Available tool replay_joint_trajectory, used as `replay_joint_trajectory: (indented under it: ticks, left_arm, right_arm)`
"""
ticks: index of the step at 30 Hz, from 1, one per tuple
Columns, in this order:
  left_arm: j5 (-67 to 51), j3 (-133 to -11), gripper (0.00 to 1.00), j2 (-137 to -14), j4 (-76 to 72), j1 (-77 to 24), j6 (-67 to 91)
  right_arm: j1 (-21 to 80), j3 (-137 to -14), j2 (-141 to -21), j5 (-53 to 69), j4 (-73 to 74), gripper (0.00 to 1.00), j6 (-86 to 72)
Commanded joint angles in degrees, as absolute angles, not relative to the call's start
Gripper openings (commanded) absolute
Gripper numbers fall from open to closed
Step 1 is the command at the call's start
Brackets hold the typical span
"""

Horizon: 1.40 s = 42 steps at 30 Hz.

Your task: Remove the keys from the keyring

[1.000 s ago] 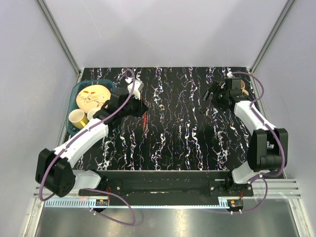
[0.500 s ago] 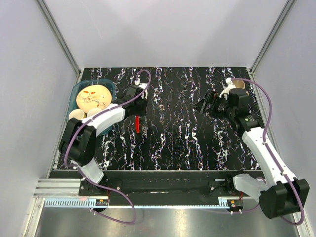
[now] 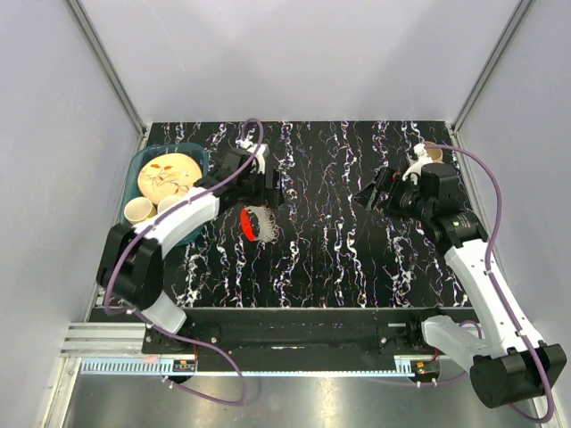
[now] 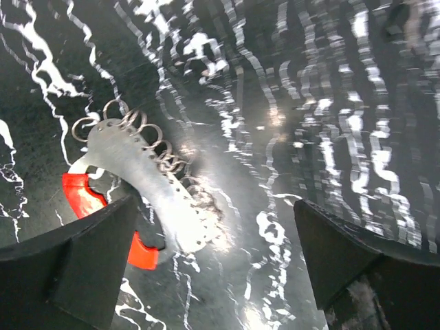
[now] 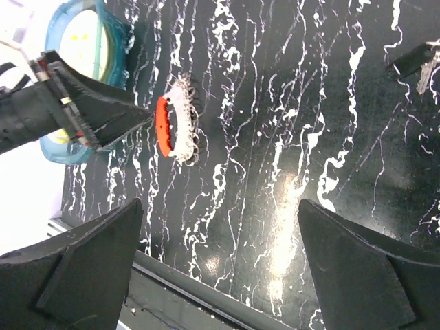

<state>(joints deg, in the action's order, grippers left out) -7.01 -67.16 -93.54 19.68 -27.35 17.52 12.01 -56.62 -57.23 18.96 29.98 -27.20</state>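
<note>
The left gripper (image 3: 265,198) just sprang wide, dropping the red-and-silver curved metal keyring (image 3: 252,223) at centre-left, probably needing a regrasp; right gripper (image 3: 370,194) gapes empty.

In the top view the keyring (image 3: 254,223) is a red and silvery smudge left of centre, too small to tell single keys or rings apart, and the right arm (image 3: 464,232) covers most of a tan cup (image 3: 434,153) at the upper right. In the left wrist view the fingers (image 4: 62,268) are dark and cut off by the bottom edge, the one at lower left hides part of the red piece (image 4: 79,196), and the table (image 4: 330,82) smears into blur toward the right. In the right wrist view a dark thing with a silvery tip (image 5: 412,62) runs off the upper right edge, and the blue basin (image 5: 117,34) is clipped by the top edge.
</note>
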Motion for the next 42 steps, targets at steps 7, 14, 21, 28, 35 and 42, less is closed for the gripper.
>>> replay_joint_trajectory:
  ticks: [7,14,21,28,35,42]
  left_arm:
    - [-23.6,-58.4,0.99,-61.8,1.4,-27.1,22.4]
    - [-24.2,-45.0,0.99,-46.0,-4.7,-27.1,27.1]
    - [-24.7,-41.1,0.99,-39.6,-4.0,-27.1,28.6]
    - [-23.7,-42.2,0.99,-38.7,-3.5,-27.1,27.6]
    - [-23.9,-42.7,0.99,-39.5,-3.8,-27.1,26.5]
    - [-23.9,-43.3,0.99,-40.4,-4.0,-27.1,25.9]
  right_arm:
    - [12.4,-64.0,-50.4,22.1,32.9,1.00,-28.7]
    - [12.4,-65.9,-46.3,20.8,34.0,1.00,-27.1]
    - [12.4,-62.1,-42.1,21.7,30.4,1.00,-28.5]
    - [12.4,-60.1,-42.0,21.1,29.2,1.00,-29.0]
    - [12.4,-59.2,-41.5,21.6,27.7,1.00,-28.7]
    - [12.4,-58.2,-42.5,21.7,27.2,1.00,-29.4]
